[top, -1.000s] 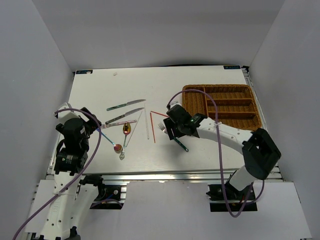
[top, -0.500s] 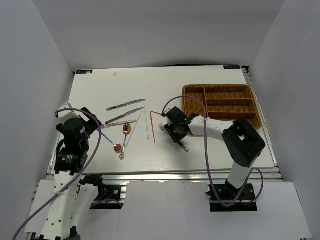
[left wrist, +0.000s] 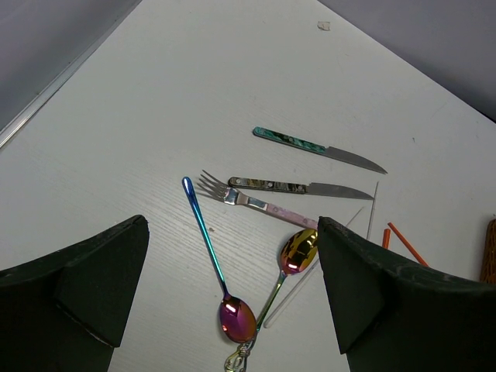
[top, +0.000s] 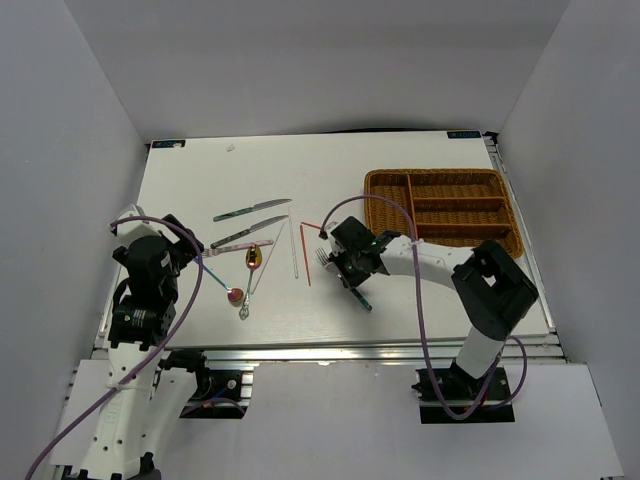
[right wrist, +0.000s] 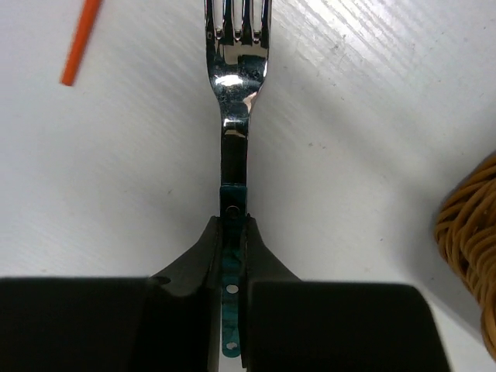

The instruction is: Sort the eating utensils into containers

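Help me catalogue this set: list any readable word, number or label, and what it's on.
No text is legible.
A small label on the table's far left corner: too small to read.
A second label at its far right corner: too small to read.
The fork shows no marking.

1. The brown woven wicker rectangular tray (top: pixel 440 174) sits on the right side of the flat white table (top: pixel 200 170), toward its far edge. Its long crosswise section is at the left end, and three parallel slots lie to the right of that.
2. The silver fork with a green handle (right wrist: pixel 235 101) lies on the table left of the tray's near-left corner, apart from it. Its tines point left and its handle sits between the fingers of the black right gripper (right wrist: pixel 232 232).
3. Two thin red chopsticks (top: pixel 305 255) lie just left of that fork. A thin white chopstick (top: pixel 293 250) lies beside them, further left.
4. Left again, two silver knives with green handles (left wrist: pixel 318 149) lie one behind the other. A silver fork with a pink handle (left wrist: pixel 248 200) lies in front of them.
5. Nearest the edge lie two spoons, the small gold-bowled spoon (left wrist: pixel 299 252) on the right and the small red-bowled spoon (left wrist: pixel 236 318) on the left.
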You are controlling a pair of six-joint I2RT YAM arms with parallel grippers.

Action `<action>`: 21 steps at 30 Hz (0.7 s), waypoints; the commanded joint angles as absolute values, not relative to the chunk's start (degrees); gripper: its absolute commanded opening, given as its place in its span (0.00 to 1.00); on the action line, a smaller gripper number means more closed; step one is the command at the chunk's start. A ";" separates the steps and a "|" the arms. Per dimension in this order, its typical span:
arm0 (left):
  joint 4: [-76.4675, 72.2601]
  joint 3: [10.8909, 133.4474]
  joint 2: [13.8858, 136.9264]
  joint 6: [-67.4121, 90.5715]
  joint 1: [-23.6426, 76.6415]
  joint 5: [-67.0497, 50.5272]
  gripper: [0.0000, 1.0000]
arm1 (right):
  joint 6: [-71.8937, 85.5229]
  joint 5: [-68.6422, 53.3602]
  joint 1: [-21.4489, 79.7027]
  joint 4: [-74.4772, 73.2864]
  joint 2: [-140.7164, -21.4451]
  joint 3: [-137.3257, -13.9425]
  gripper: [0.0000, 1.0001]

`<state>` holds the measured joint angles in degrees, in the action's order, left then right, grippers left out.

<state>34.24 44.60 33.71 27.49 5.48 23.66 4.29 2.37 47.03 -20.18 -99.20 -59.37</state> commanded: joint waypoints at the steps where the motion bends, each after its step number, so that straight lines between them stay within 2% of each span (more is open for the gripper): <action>1: 33.49 44.30 33.93 27.33 5.62 22.94 0.98 | 6.58 2.19 47.72 -21.71 -91.26 -61.78 0.00; 4: 33.40 44.30 34.28 27.25 5.62 22.59 0.98 | 7.99 6.14 47.11 -21.97 -86.59 -64.15 0.00; 8: 33.31 44.30 34.80 27.16 5.62 22.33 0.98 | 10.63 9.22 42.38 -24.34 -85.95 -68.20 0.00; 12: 33.40 44.30 35.24 27.07 5.62 22.32 0.98 | 13.35 9.05 32.73 -25.14 -89.37 -71.71 0.00; 21: 33.31 44.30 36.74 26.89 5.71 21.71 0.98 | 12.31 8.96 22.42 -26.37 -100.97 -82.52 0.02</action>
<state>34.22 44.58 36.45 27.42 5.48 22.65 12.01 8.82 23.92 -25.26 -99.02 -78.52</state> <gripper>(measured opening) 0.982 0.168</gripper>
